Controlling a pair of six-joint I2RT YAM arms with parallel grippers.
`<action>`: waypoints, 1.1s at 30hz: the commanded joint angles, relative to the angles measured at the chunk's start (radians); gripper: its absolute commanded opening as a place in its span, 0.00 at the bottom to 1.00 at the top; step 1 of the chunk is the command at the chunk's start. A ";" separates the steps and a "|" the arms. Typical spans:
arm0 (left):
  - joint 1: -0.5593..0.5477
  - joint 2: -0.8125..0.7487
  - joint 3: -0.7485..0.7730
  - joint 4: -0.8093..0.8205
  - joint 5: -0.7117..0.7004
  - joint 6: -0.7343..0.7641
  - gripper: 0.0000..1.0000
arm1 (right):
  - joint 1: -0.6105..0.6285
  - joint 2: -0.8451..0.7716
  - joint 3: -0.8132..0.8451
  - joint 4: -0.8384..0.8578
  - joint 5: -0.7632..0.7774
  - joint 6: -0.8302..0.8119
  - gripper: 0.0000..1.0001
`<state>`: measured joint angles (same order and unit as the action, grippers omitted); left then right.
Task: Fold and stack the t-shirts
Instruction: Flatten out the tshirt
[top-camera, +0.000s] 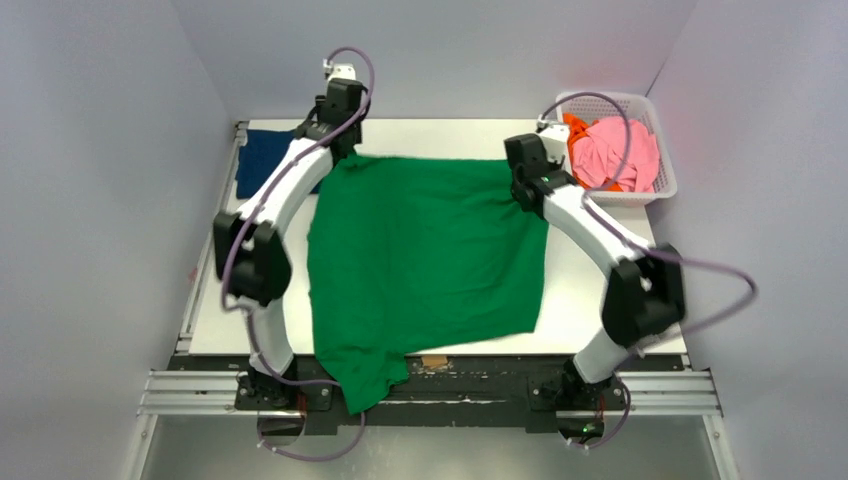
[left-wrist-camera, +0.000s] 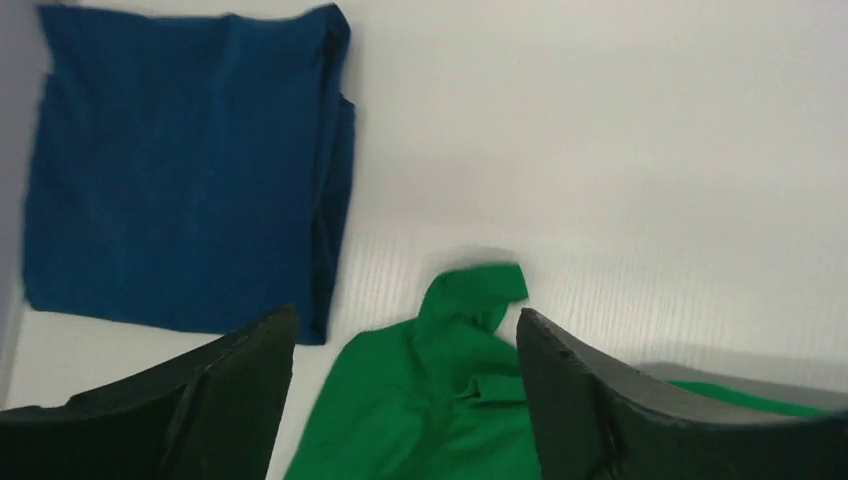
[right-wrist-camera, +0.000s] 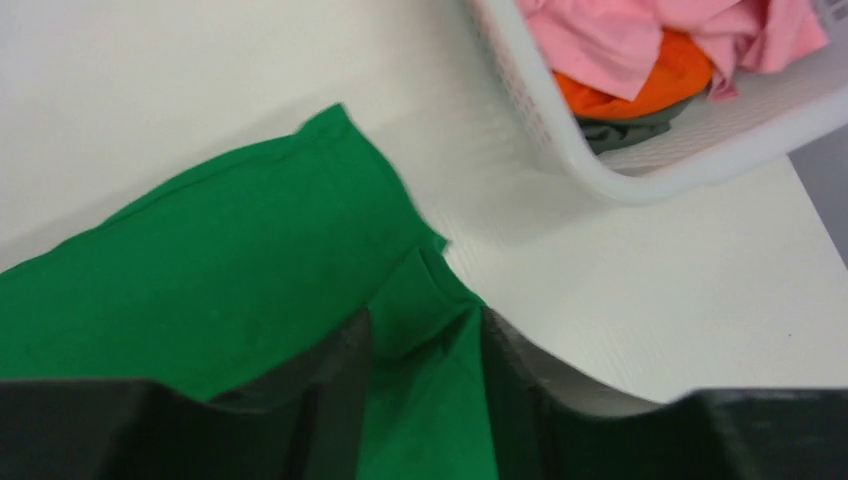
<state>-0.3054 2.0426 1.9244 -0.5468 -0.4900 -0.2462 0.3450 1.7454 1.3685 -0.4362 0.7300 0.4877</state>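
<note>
You are looking down on a white rectangular table (top-camera: 590, 300) inside pale walls. A bright green cloth t-shirt (top-camera: 420, 250) is spread flat over its middle. The shirt's near left part hangs off the table's near edge, over the black rail.

Your two white-and-black arms curve in from the near edge. The left arm (top-camera: 285, 190) reaches to the shirt's far left corner, and the right arm (top-camera: 590, 225) to its far right corner. From above, each wrist hides its own fingers.

A navy blue cloth t-shirt (top-camera: 262, 160), folded into a rectangle, lies at the far left of the table. The left arm partly covers it.

A white plastic mesh basket (top-camera: 668, 180) stands at the far right corner. It holds a crumpled pink shirt (top-camera: 620, 155) on top of an orange shirt (top-camera: 578, 135). A darker cloth beneath them is too hidden to make out.

In the left wrist view, the left gripper (left-wrist-camera: 405, 330) is released, its jaws wide apart. A bunched green corner lies on the table between them, just beside the navy shirt.

In the right wrist view, the right gripper (right-wrist-camera: 425, 330) is also parted, more narrowly. A fold of green cloth lies in the gap. Whether the fingers touch the cloth is unclear.
</note>
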 joint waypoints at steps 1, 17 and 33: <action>0.035 0.100 0.352 -0.218 0.067 -0.074 0.99 | -0.025 0.130 0.252 -0.113 0.045 0.033 0.51; -0.046 -0.654 -0.862 0.089 0.506 -0.323 1.00 | -0.025 -0.293 -0.367 0.044 -0.484 0.135 0.99; -0.019 -0.419 -0.983 0.244 0.538 -0.452 1.00 | -0.024 -0.592 -0.719 -0.228 -0.356 0.362 0.87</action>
<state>-0.3542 1.5745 0.8986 -0.3733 0.0200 -0.6579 0.3206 1.1885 0.7166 -0.5751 0.3264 0.7685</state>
